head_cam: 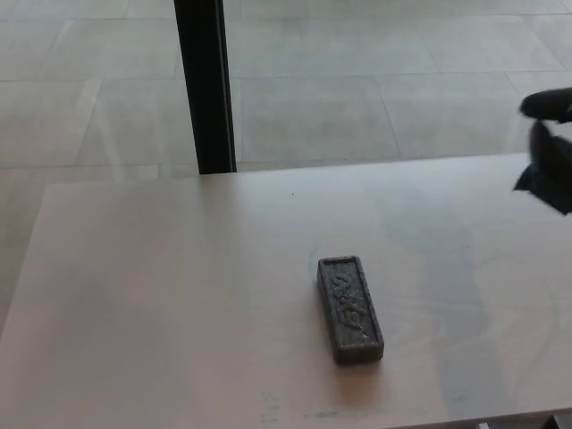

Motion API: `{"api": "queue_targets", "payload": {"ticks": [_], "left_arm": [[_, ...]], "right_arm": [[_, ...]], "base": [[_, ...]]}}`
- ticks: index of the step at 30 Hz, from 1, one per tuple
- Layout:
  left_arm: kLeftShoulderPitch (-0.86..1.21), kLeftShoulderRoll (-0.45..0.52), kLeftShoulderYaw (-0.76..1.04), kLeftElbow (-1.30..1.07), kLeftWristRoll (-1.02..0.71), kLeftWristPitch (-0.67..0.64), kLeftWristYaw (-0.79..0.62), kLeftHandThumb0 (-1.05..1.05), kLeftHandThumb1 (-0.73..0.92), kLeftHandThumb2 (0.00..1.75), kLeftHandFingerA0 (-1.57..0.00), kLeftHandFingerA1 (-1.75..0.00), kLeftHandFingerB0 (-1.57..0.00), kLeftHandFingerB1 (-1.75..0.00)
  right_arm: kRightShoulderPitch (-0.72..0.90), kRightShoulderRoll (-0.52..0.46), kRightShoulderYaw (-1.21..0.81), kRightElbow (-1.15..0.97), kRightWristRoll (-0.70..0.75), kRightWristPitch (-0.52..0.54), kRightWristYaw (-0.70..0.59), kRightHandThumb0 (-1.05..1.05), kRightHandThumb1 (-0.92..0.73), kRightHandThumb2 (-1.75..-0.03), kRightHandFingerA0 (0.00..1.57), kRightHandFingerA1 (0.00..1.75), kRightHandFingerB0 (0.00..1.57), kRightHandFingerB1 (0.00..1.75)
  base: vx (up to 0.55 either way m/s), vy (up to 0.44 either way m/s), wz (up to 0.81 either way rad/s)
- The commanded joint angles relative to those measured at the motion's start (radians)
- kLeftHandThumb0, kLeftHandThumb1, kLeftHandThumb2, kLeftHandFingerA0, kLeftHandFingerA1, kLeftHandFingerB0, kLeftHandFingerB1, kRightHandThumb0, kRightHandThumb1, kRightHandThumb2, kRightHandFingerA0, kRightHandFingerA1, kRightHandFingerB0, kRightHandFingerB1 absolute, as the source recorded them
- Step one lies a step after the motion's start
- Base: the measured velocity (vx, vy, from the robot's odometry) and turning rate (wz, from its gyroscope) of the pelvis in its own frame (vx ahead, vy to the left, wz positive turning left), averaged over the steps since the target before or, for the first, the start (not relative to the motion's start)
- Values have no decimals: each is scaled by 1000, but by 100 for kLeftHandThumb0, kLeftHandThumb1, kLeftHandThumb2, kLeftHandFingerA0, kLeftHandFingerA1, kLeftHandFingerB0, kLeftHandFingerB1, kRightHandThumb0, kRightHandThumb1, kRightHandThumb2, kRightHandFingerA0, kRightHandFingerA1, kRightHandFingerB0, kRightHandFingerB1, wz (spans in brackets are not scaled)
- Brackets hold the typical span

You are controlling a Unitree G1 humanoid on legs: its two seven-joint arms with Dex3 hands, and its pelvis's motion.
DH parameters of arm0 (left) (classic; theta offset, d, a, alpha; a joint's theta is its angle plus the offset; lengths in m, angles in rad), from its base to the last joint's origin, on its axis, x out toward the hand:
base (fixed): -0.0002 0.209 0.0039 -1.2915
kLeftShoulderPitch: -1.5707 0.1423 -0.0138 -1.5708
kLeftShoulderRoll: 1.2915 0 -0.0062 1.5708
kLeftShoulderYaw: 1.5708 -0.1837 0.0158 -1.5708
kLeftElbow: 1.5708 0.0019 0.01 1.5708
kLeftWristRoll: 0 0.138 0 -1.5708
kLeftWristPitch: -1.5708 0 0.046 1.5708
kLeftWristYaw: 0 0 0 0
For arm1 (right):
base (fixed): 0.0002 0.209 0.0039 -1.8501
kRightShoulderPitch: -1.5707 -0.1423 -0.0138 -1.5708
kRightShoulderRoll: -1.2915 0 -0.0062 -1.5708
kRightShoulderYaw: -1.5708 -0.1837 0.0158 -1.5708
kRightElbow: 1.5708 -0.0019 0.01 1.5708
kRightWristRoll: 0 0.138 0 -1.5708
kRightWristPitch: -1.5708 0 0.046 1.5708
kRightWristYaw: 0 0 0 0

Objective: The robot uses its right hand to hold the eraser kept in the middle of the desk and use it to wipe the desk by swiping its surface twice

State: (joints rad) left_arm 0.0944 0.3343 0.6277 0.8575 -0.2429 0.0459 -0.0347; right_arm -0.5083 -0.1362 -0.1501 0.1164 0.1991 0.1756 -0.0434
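A dark grey, rough-textured rectangular eraser (pixel 349 308) with raised lettering on top lies flat near the middle of the pale wooden surface (pixel 161 295), its long side running away from the robot. The right hand (pixel 550 147) shows blurred at the right edge, well apart; I cannot tell how its fingers stand.

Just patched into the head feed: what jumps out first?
A dark grey eraser lies flat and alone near the middle of the pale desk. The black right hand shows blurred at the picture's right edge, well apart from it. A black post stands beyond the desk's far edge.
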Motion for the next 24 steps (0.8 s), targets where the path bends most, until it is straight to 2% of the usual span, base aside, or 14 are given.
{"api": "queue_targets", "payload": {"ticks": [1, 2, 3, 4, 5, 6, 8, 11, 12, 13, 14, 17, 18, 24], "left_arm": [[4, 26, -11, 8, -16, -13, -18, -48, 74, 62, -53, -85, -35, -60], [4, 27, -12, 9, -17, -13, -18, -48, 74, 62, -53, -85, -35, -60], [2, 27, -12, 12, -20, -13, -19, -48, 74, 62, -52, -85, -35, -61], [-1, 27, -6, 15, -29, -13, -21, -47, 73, 62, -50, -81, -36, -61], [0, 26, -7, 10, -29, -10, -16, -46, 73, 63, -51, -83, -36, -61], [4, 21, -12, 0, -31, -11, -27, -46, 74, 63, -49, -81, -33, -59], [0, 24, -17, 11, -25, -11, -14, -47, 74, 62, -52, -81, -37, -60], [7, 22, -26, 8, -19, -23, -16, -49, 72, 62, -54, -84, -41, -64], [14, 19, -28, -5, -20, -21, -16, -47, 52, 100, -58, -81, -34, -64], [17, 18, -30, -10, -21, -19, -17, -47, 52, 100, -58, -81, -34, -64], [17, 18, -31, -12, -22, -17, -16, -49, 74, 63, -52, -82, -40, -62], [15, 21, -27, -6, -27, -11, -6, -47, 74, 62, -52, -81, -37, -59], [26, 13, -28, -36, -29, -5, -3, -47, 74, 63, -53, -87, -38, -62], [24, 23, -29, -9, -26, -11, -5, -48, 72, 64, -53, -85, -39, -64]], "right_arm": [[26, 34, 135, 95, -93, -137, 77, -11, -49, -117, 95, 159, 97, 113], [25, 33, 138, 100, -92, -143, 76, -11, -49, -117, 95, 159, 97, 113], [19, 32, 171, 119, -120, -143, 72, -13, -50, -115, 98, 152, 100, 107], [9, 32, 227, 159, -152, -156, 94, -17, -50, -115, 103, 136, 101, 106], [0, 34, 257, 194, -178, -181, 90, -13, -49, -121, 99, 149, 98, 124], [-7, 27, 284, 222, -202, -212, 90, -9, -52, -120, 92, 159, 90, 138], [-17, 24, 334, 248, -249, -188, 64, -15, -53, -117, 87, 175, 78, 163], [-44, 32, 381, 330, -287, -230, 52, -18, -48, -126, 90, 175, 79, 168], [-51, 32, 394, 336, -298, -221, 48, -18, -48, -126, 90, 175, 80, 167], [-55, 31, 399, 341, -299, -220, 45, -18, -48, -126, 90, 175, 80, 167], [-59, 32, 401, 353, -301, -231, 43, -19, -49, -125, 91, 175, 80, 165], [-89, 45, 415, 399, -310, -253, 44, -20, -47, -126, 91, 175, 79, 167], [-100, 47, 420, 415, -321, -261, 39, -20, -47, -126, 91, 175, 79, 165], [-125, 84, 418, 453, -337, -293, 33, -20, -48, -125, 90, 175, 80, 161]], "base": [[0, 0, 0], [0, 0, 0], [0, 0, 0], [0, 0, 0], [0, 0, 0], [0, 0, 0], [0, 0, 0], [0, 0, 0], [0, 0, 0], [0, 0, 0], [0, 0, 0], [0, 0, 0], [0, 0, 0], [0, 0, 0]]}}
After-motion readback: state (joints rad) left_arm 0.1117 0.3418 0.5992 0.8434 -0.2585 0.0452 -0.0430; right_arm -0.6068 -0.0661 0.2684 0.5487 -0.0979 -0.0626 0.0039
